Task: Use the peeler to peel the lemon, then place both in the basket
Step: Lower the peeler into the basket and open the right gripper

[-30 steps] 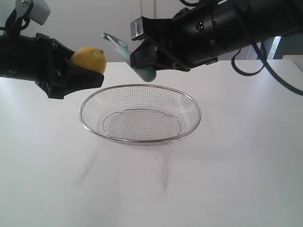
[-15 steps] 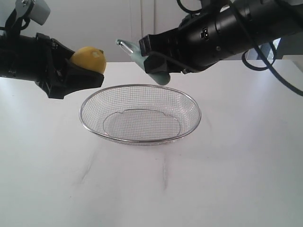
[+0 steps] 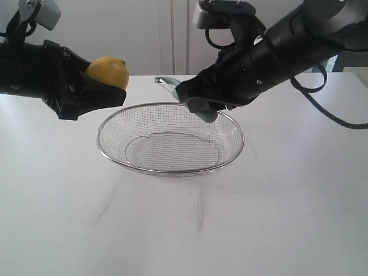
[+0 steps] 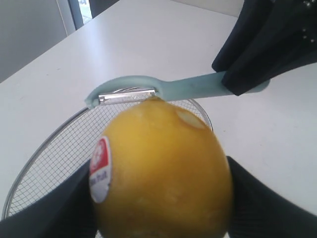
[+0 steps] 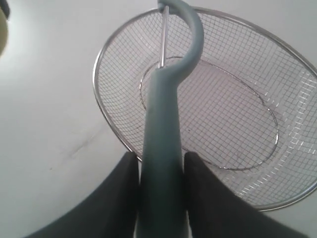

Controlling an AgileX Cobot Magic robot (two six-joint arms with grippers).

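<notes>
Gleaming white tabletop (image 3: 287,224), pale wall (image 3: 144,34) behind; left gripper (image 3: 110,84) tight on lemon (image 3: 107,69), right gripper (image 3: 194,99) tight on peeler (image 3: 171,86).

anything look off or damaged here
Only one thing: the lemon has a small pale oval patch near its tip, probably where skin was shaved off. The peeler looks intact, and the basket sits level with nothing spilled or bent.

Only the red-and-white sticker (image 4: 100,169) on the lemon (image 4: 168,173) carries print, its small lettering too blurred to read.
</notes>
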